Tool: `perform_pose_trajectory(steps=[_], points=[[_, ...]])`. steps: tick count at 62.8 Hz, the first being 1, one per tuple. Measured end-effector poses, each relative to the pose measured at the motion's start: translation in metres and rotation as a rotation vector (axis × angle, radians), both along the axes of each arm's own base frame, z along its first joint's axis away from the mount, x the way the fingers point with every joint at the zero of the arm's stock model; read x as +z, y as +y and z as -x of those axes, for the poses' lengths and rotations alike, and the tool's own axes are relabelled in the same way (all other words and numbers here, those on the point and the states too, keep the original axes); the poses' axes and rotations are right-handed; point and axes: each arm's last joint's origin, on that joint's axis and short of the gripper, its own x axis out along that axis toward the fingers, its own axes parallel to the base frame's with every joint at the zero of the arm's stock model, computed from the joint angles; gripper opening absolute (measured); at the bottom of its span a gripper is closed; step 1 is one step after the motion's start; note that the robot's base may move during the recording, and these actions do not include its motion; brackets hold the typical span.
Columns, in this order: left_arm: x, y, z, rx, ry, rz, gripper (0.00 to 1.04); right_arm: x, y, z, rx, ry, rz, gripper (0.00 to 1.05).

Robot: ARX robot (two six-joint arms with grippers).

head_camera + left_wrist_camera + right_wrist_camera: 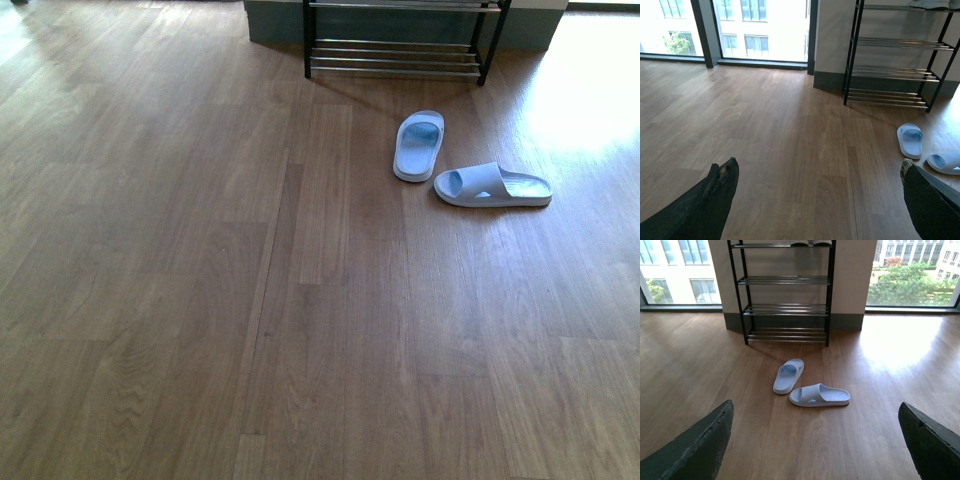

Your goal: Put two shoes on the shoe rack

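Rack [785, 280] — top beyond frame edge

Sunlit wood floor [200, 300]; large windows [910, 275]; pale wall [852, 280]

Left gripper [817, 167] spread wide and empty, two black fingers [715, 200] set far apart, padding worn and frayed at the tips, held high and pointed forward, about level. Right gripper [815, 409] likewise splayed wide, gripping nothing, dark fingers [700, 445] rough along the edges, raised and pointed forward, about level.
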Motion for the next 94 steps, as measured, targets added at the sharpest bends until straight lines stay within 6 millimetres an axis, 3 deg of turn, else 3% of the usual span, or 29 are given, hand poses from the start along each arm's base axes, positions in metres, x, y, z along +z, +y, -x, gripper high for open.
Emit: perform_pose_trajectory(steps=[94], points=[[0.0000,-0.0001,0.0000,-0.002,0.000,0.000,0.95,0.0000,0.0000,0.0000,-0.001,0.000,0.000,0.96]])
